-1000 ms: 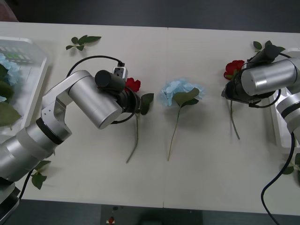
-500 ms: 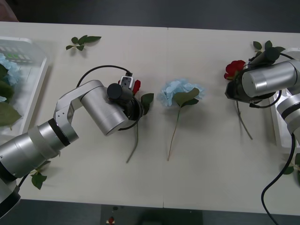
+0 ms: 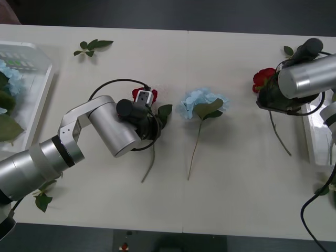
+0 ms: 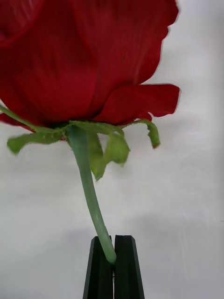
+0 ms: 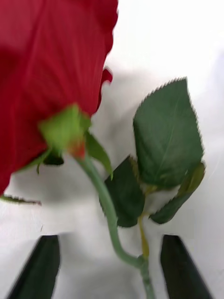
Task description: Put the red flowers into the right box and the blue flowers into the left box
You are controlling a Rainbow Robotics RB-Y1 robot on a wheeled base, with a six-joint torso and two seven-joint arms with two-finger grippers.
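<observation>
Right wrist view records the right tool [image 4: 113,252] clamped on the green stem of a rose [image 4: 84,56], its two black fingers [image 4: 126,266] pressed together with the stem pinched between their tips and the red head standing out beyond them. In the front view this rose [image 3: 262,79] hangs from the right tool [image 3: 273,97] near the bench's right end, its stem [image 3: 280,134] trailing back toward the robot; the hold looks meant for carrying it to the right box [image 3: 315,131], which lies just beside it, so the rose is judged not yet delivered. Left wrist view records the left tool [image 5: 109,266] spread wide, one finger [image 5: 39,266] on each side of a second rose's stem [image 5: 109,219], neither finger touching it; the head [image 5: 46,70] lies ahead of the tool and a leaf cluster [image 5: 163,149] to one side. In the front view the left tool [image 3: 144,123] sits low over this second rose [image 3: 142,94] at mid-bench, apparently lined up for a pinch on the stem just behind the head. One hydrangea [image 3: 202,102] lies untouched between the two roses, stem pointing toward the robot. The left box [image 3: 44,89] at the bench's left end already holds pale blue heads [image 3: 10,79]. Loose leaf sprigs [image 3: 92,46] lie on the bench [image 3: 231,184].
</observation>
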